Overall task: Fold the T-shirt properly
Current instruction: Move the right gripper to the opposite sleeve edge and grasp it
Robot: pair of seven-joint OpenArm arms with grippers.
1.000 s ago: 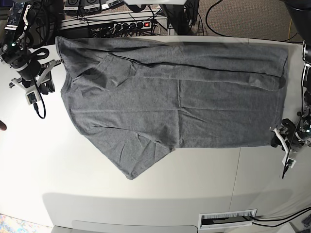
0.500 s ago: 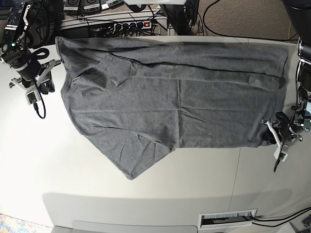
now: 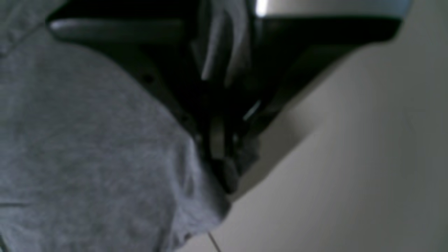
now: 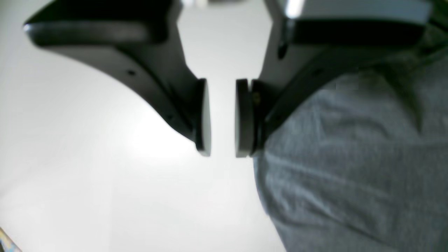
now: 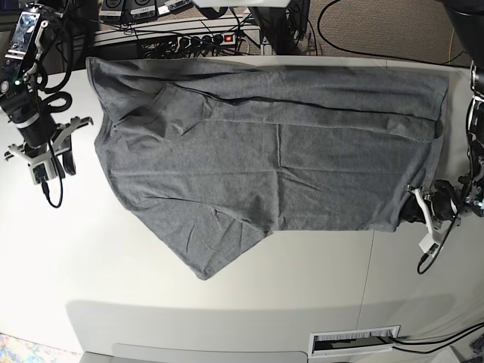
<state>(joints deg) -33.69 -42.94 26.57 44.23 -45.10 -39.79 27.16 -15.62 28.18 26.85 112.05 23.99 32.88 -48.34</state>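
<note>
While my left gripper (image 5: 414, 209) pinched the hem corner, the fold hung on a thin bite.
The T-shirt (image 5: 265, 151) lay flat across the table (image 5: 227, 302), 1 sleeve spread toward the near left. My left jaws were closed on its near-right corner, holding little cloth; a quick lift could have slipped it free. My right gripper (image 4: 222, 117) stood parted and empty just beside the far-left edge, so that end could have dragged or bunched.
</note>
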